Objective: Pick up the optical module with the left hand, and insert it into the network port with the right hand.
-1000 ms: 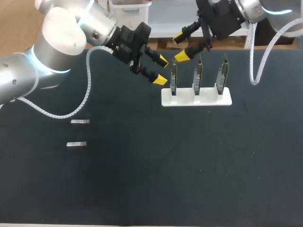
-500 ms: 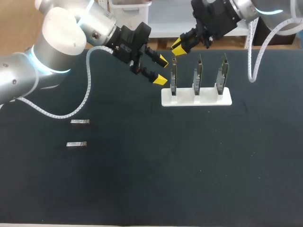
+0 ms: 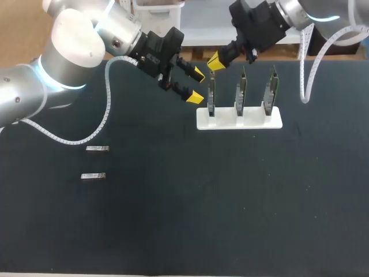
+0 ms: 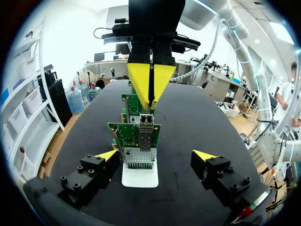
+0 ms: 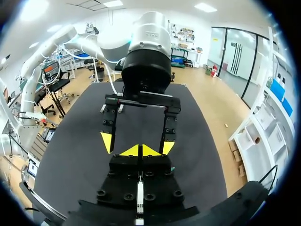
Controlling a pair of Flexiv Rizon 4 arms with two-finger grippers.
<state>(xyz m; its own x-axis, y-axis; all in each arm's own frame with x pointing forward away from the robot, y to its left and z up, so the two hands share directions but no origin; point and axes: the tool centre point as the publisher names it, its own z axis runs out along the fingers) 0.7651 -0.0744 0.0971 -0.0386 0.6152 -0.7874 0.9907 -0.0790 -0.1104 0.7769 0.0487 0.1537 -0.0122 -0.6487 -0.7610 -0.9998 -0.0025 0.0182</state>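
Two optical modules (image 3: 97, 149) lie untouched, well apart from card rack (image 3: 239, 119). Our right gripper (image 3: 213, 62) just pinched shut, seemingly empty, above network port (image 4: 146, 122); our left gripper (image 3: 196, 85) stays spread beside rack. Pickup not begun.

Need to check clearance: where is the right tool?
Head view: right tool at the far side, over the leftmost card in the stand, near the left tool.

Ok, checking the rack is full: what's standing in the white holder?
Three green circuit boards stand upright in the white holder, side by side. Their bottom edges are hidden inside the holder.
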